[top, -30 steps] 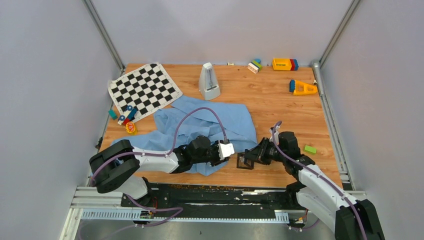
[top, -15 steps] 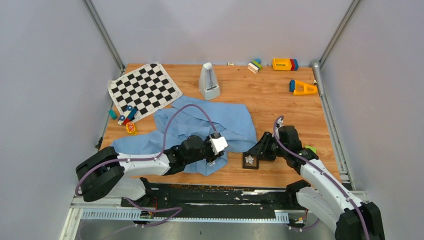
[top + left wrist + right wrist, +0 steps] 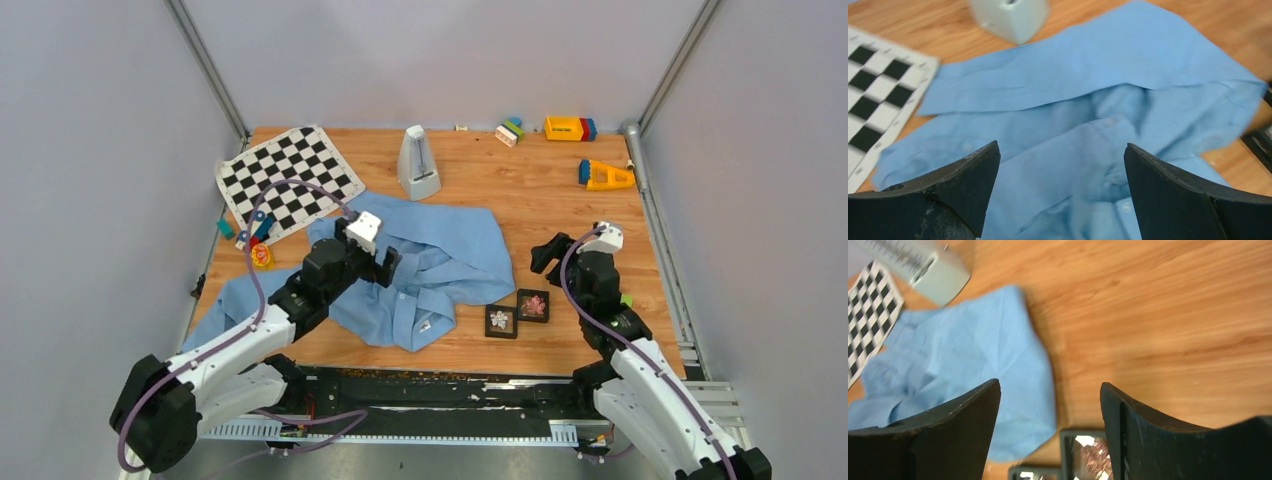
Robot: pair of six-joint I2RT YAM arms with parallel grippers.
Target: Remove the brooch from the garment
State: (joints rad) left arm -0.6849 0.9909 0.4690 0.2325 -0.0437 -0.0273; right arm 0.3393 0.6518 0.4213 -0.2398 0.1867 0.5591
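top cam: left gripper (image 3: 383, 262) sits over the garment (image 3: 445, 250), left of its middle. Its fingers are spread open with nothing between them. Right gripper (image 3: 545, 254) is off the garment's right edge, well apart from the cloth; its jaws are open here too. Two black square frames lie on bare wood just off the garment's near-right corner: white-flower frame (image 3: 501, 321) and pink-flower frame (image 3: 533, 305). Neither is on the cloth or in a gripper. Can't tell which one is the brooch.

left wrist: left gripper (image 3: 1060, 150) has its fingers spread wide with nothing between them, only garment (image 3: 1088, 75) beyond the tips. No brooch visible on the cloth. Metronome (image 3: 1010, 15) is cut off past the garment's far edge, and there's a blurred dark edge at the garment's right.

right wrist: right gripper (image 3: 1049, 386) is spread and empty. Garment (image 3: 973, 355) lies mostly behind the left finger. Pink-flower frame (image 3: 1085, 452) is just off the garment's hem, low between the fingers and partly cut off. White-flower frame (image 3: 1030, 472) is only a sliver.
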